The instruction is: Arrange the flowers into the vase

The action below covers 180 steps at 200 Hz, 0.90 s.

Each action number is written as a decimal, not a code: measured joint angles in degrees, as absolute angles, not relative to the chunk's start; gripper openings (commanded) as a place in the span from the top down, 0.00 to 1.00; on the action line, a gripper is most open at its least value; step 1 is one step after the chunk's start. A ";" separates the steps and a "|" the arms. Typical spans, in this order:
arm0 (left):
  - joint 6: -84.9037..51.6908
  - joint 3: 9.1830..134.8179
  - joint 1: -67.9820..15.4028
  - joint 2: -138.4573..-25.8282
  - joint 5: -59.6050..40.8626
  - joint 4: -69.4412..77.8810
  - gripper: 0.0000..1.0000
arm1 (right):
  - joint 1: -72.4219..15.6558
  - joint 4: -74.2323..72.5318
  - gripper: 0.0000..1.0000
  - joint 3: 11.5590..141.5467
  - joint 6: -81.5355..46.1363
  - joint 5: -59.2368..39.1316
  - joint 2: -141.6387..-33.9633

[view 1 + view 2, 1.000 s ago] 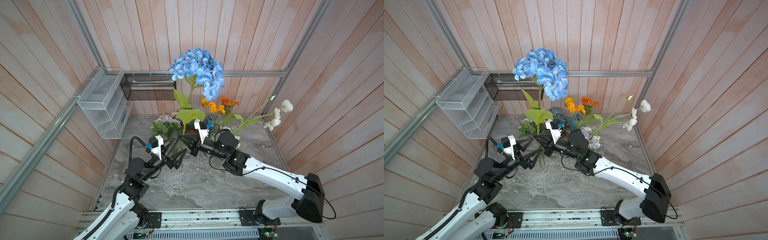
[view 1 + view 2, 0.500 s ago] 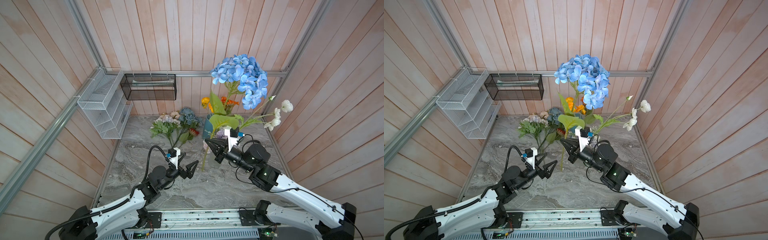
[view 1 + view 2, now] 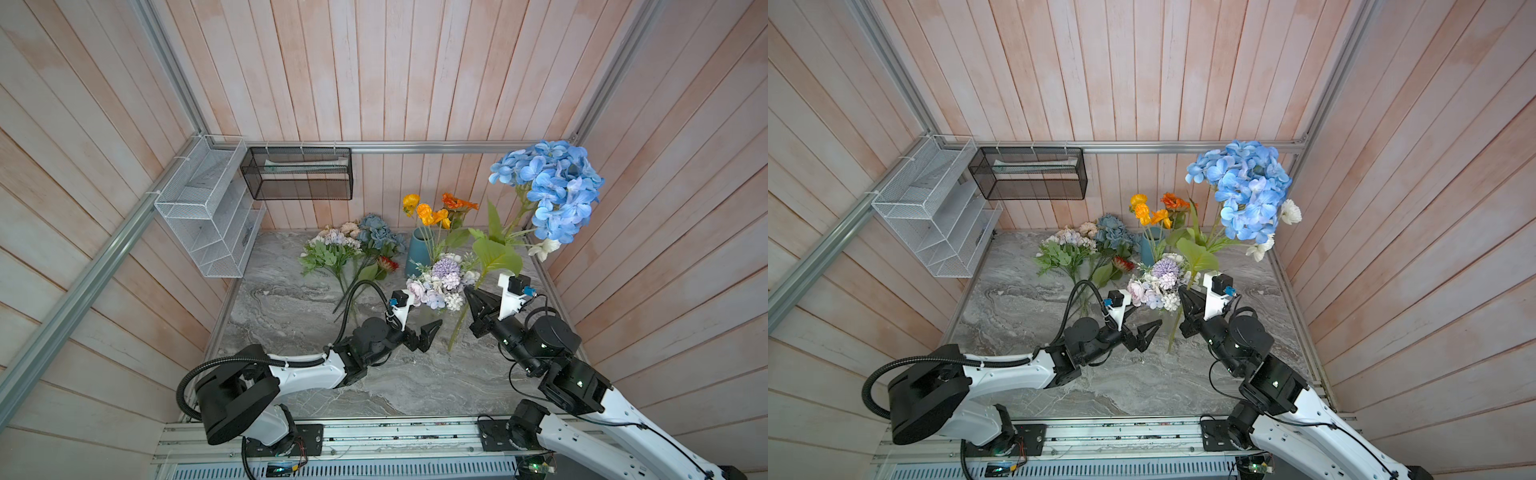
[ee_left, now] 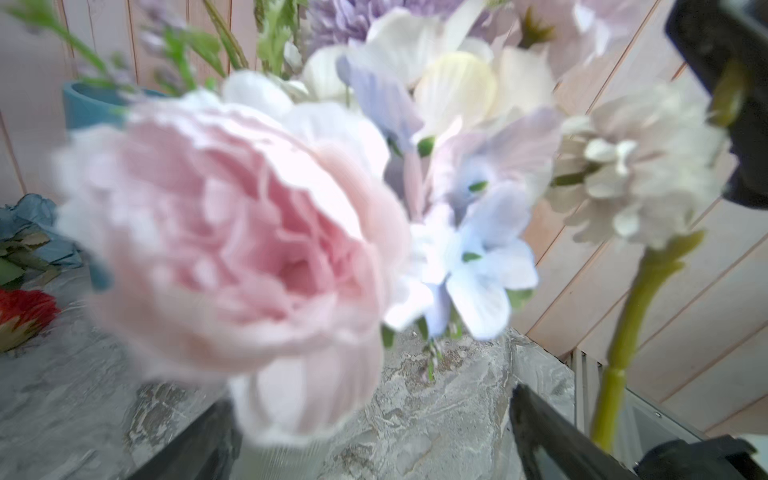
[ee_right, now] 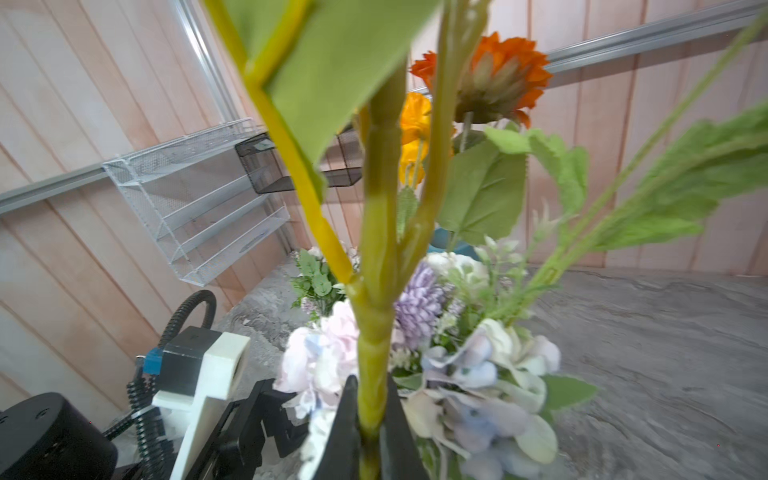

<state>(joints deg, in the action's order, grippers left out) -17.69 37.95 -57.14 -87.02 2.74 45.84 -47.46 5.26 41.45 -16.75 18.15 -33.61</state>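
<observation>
Holding the bright blue hydrangea [image 3: 548,191] low on its stem, the right end effector [image 3: 473,301] is clenched. The right wrist view shows its fingers [image 5: 347,424] pinching the green stalk.

Left end effector [image 3: 422,336]: released, empty, just at 9 o'clock of the stem's foot.

Stem axis: tilted. The foot hangs at 7 o'clock below the grip, clear of the bench [image 3: 291,316]; by how much cannot be told. The bloom rides high at 1 o'clock.

Pastel bunch [image 3: 440,282]: just beyond both end effectors. Whether its stems are in the vase is unclear.

Vase [image 3: 417,253]: teal, upright, at 11 o'clock from the right end effector, with orange and yellow flowers [image 3: 432,212] standing beside it. Loose blooms [image 3: 365,245] lie on the bench at 9 o'clock of the vase.

Judgement: the right arm is nearer, and the foot must rise above the bunch and travel toward 11 o'clock.
</observation>
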 measured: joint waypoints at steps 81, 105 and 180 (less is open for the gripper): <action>-13.32 52.23 -56.99 -98.76 3.27 46.04 0.00 | -47.42 6.33 1.00 40.12 -11.75 33.61 -31.00; -12.58 54.00 -56.23 -99.11 3.75 46.13 0.00 | -47.42 3.79 1.00 39.03 -9.89 34.06 -30.52; -9.58 55.88 -54.96 -99.13 4.91 46.33 0.00 | -46.85 -1.19 1.00 36.75 -6.94 34.06 -30.52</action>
<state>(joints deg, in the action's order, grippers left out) -9.58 55.88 -54.96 -99.13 4.91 46.33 -46.85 -1.19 36.75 -6.94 34.06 -30.52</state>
